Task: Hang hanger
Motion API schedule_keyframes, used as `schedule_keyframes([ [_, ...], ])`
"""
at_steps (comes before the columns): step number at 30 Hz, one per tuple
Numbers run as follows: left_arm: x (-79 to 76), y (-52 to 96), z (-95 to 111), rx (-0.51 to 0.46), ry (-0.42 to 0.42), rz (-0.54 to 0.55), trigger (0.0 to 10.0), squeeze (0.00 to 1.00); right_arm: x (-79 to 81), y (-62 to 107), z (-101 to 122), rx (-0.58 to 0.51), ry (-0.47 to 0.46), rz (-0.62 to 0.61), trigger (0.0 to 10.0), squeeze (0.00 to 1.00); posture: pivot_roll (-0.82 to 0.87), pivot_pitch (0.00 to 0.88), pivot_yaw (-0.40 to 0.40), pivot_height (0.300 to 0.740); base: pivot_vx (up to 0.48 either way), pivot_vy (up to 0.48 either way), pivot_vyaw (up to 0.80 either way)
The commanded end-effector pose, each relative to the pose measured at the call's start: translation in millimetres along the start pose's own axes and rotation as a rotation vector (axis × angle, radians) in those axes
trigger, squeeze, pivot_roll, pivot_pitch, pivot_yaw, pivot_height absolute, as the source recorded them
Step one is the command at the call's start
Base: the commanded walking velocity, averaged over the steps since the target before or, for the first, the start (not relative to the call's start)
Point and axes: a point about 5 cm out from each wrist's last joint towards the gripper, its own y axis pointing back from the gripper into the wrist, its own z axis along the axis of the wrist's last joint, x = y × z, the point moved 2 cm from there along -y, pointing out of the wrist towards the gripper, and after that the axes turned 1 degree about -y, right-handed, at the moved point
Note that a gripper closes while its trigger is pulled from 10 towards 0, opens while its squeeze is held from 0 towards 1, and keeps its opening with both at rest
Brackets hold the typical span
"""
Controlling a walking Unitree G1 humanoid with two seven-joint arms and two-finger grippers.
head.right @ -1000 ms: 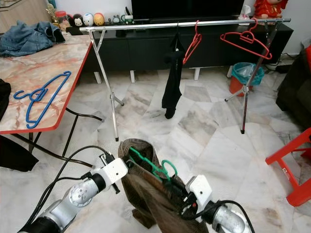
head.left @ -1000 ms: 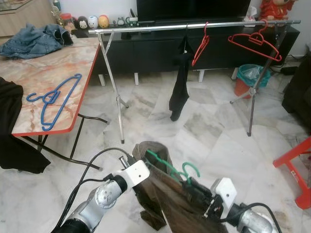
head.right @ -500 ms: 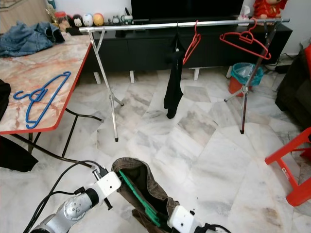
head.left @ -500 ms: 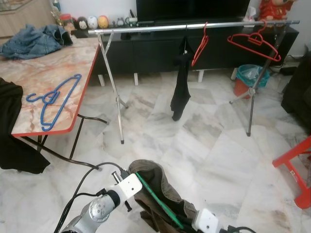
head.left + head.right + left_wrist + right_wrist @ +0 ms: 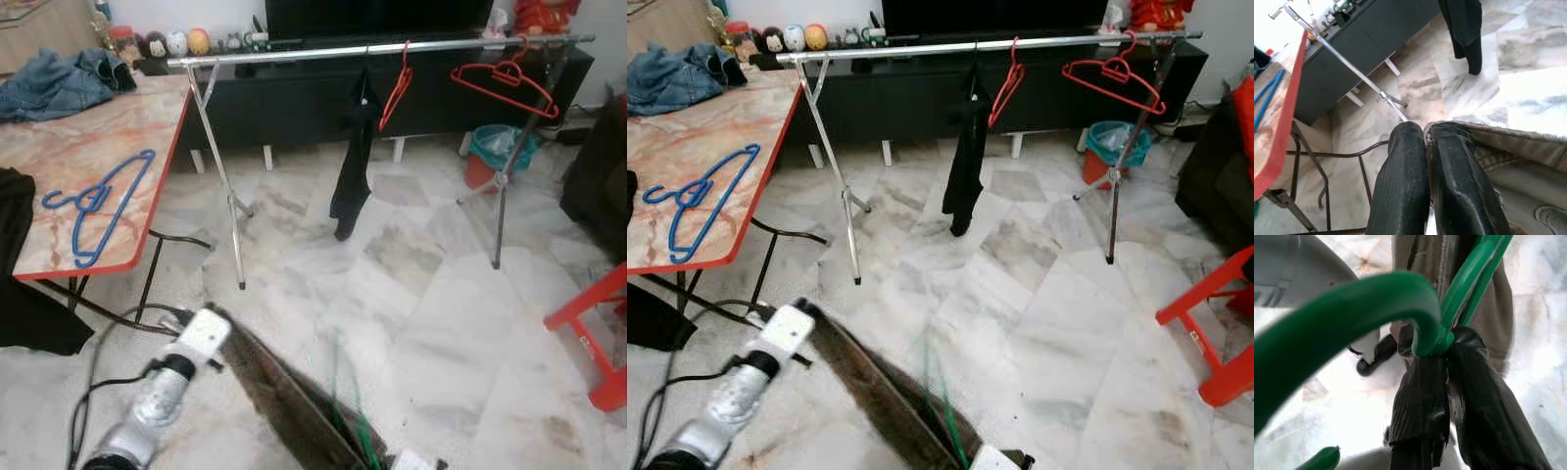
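Since the earlier frames we are swinging both arms left and lowering the right one; the brown garment (image 5: 284, 401), bunched before, is now stretching into a long blurred band low over the marble floor (image 5: 441, 294). We are facing the worktop (image 5: 59, 157) on our left, which is carrying a blue hanger (image 5: 93, 201) and denim clothing (image 5: 54, 83). Ahead, the clothes rail (image 5: 294, 54) is holding a black garment (image 5: 351, 166) and two red hangers (image 5: 397, 86). Our left gripper (image 5: 1426, 142) is keeping its fingers (image 5: 1400, 186) pressed together on the brown garment's edge. Our right gripper (image 5: 1447, 362) is clamping its fingers (image 5: 1418, 396) on the neck of the green hanger (image 5: 1352, 308), which is sticking out of the garment, well short of the rail.
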Motion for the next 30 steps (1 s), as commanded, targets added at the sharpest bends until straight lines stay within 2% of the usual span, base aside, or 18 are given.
schedule_keyframes([
  [1,98.1,-10.0,29,-0.108,0.048,0.445,10.0,0.0,31.1,48.6,-97,0.434,-0.109,0.069,0.0,0.0,-0.01,0.068,0.053,0.74,0.0,0.0,0.0],
  [3,98.0,-10.3,29,-0.103,0.048,0.443,10.0,0.0,31.1,48.6,-98,0.437,-0.106,0.066,0.0,0.0,-0.01,0.068,0.053,0.74,0.0,0.0,0.0],
  [6,78.4,-13.2,13,-0.025,0.08,0.328,10.0,0.0,23.1,50.7,-99,0.423,-0.084,-0.022,0.0,0.0,-0.01,0.067,0.054,0.74,0.0,0.0,0.0],
  [7,62.1,-14.6,9,-0.005,0.115,0.227,10.0,0.0,12.9,48.2,-92,0.362,-0.059,-0.097,0.0,0.0,-0.01,0.068,0.054,0.74,0.0,0.0,0.0],
  [9,42.4,-14.9,6,0.006,0.149,0.101,10.0,0.0,-2.1,45.2,-80,0.28,-0.035,-0.2,0.0,0.0,-0.01,0.068,0.053,0.74,0.0,0.0,0.0],
  [10,29.2,-13.8,5,0.013,0.16,0.013,10.0,0.0,-11.4,43.5,-72,0.22,-0.055,-0.261,0.0,0.0,-0.01,0.068,0.053,0.74,0.0,0.0,0.0],
  [11,7.0,-9.6,3,0.024,0.176,-0.134,10.0,0.0,-25.9,42.4,-59,0.128,-0.11,-0.358,0.0,0.0,-0.01,0.068,0.053,0.74,0.0,0.0,0.0],
  [12,7.0,-9.6,3,0.024,0.176,-0.134,10.0,0.0,-25.9,42.4,-59,0.128,-0.11,-0.358,0.0,0.0,-0.01,0.068,0.053,0.74,0.0,0.0,0.0],
  [13,-14.8,-0.2,0,0.022,0.145,-0.278,10.0,0.0,-42.5,42.9,-50,0.059,-0.185,-0.449,0.0,0.0,-0.01,0.065,0.052,0.74,0.0,0.0,0.0],
  [14,-20.9,3.1,-2,0.028,0.137,-0.316,10.0,0.0,-48.7,43.2,-46,0.03,-0.211,-0.479,0.0,0.0,-0.01,0.066,0.051,0.74,0.0,0.0,0.0],
  [15,-28.0,6.9,-4,0.043,0.166,-0.361,10.0,0.0,-58.5,44.7,-39,-0.016,-0.243,-0.521,0.0,0.0,-0.01,0.066,0.051,0.74,0.0,0.0,0.0],
  [16,-27.9,7.7,-4,0.049,0.221,-0.345,10.0,0.0,-75.3,47.8,-27,-0.111,-0.307,-0.578,0.0,0.0,-0.01,0.064,0.05,0.74,0.0,0.0,0.0],
  [17,-27.1,7.5,-3,0.045,0.237,-0.347,10.0,0.0,-84.2,49.8,-20,-0.167,-0.338,-0.601,0.0,0.0,-0.01,0.065,0.048,0.74,0.0,0.0,0.0],
  [19,-26.3,6.9,-3,0.041,0.245,-0.355,10.0,0.0,-91.8,51.7,-13,-0.218,-0.361,-0.621,0.0,0.0,-0.01,0.065,0.048,0.74,0.0,0.0,0.0],
  [20,-28.3,7.5,-1,0.042,0.296,-0.392,10.0,0.0,-98.3,52.1,-6,-0.259,-0.365,-0.632,0.0,0.0,0.0,0.063,0.043,0.74,0.0,0.0,0.0],
  [22,-31.9,9.6,2,0.032,0.33,-0.458,10.0,0.0,-105.3,52.1,2,-0.325,-0.411,-0.655,0.0,0.0,0.0,0.063,0.044,0.74,0.0,0.0,0.0],
  [27,-41.3,16.0,10,0.026,0.406,-0.619,10.0,0.0,-117.7,49.6,27,-0.436,-0.381,-0.685,0.0,0.0,0.0,0.06,0.045,0.74,0.0,0.0,0.0],
  [30,-43.3,15.5,25,-0.019,0.422,-0.7,10.0,0.0,-127.2,50.6,55,-0.574,-0.372,-0.696,0.0,0.0,0.0,0.06,0.046,0.74,0.0,0.0,0.0],
])
